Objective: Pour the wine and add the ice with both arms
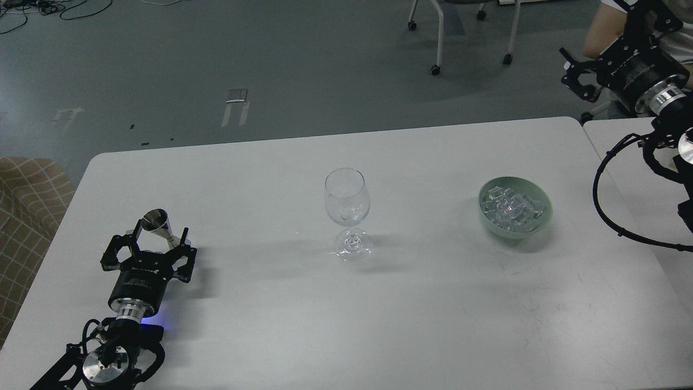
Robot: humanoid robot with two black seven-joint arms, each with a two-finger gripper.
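left tool (158,238) spread wide around steel jigger (157,223) on table (270,325).

Wine glass (347,208) upright mid worktop (260,319). Bowl (515,207) to its right, ice (510,208) in it. Metal jigger (157,223) near-left on worktop, between left hand (159,238) fingers. Right hand (578,76) far right, off the worktop's far edge. Chair legs (436,38) on floor beyond.
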